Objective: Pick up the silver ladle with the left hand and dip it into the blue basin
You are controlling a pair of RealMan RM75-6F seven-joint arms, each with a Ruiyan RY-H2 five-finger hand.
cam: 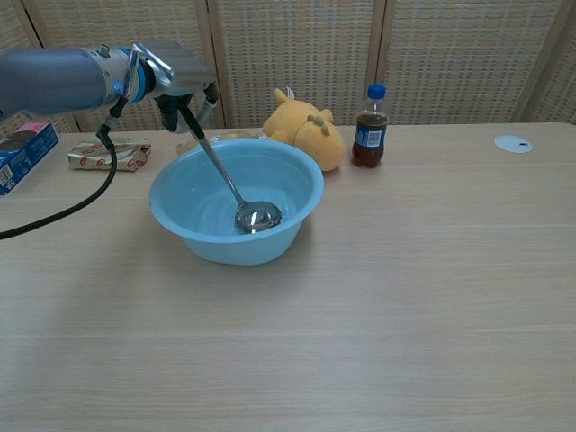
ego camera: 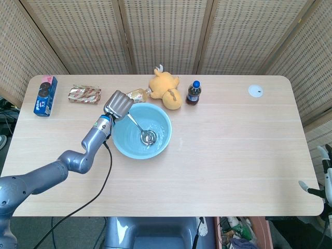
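Observation:
The blue basin (ego camera: 161, 140) (cam: 189, 234) stands left of the table's middle. My left hand (ego camera: 117, 105) (cam: 176, 76) hovers over the basin's back left rim and grips the top of the silver ladle's handle. The silver ladle (ego camera: 147, 137) (cam: 256, 216) slants down to the right, its bowl low inside the basin near the bottom. My right hand (ego camera: 326, 179) shows only at the lower right edge of the head view, off the table; its fingers cannot be made out.
Behind the basin lie a yellow plush toy (ego camera: 165, 88) (cam: 306, 130), a small cola bottle (ego camera: 193, 93) (cam: 369, 128) and a lying bottle (ego camera: 137, 94). A snack packet (ego camera: 84, 94) (cam: 110, 155) and blue cookie box (ego camera: 45, 96) (cam: 18, 157) sit far left. A white disc (ego camera: 255, 91) lies back right.

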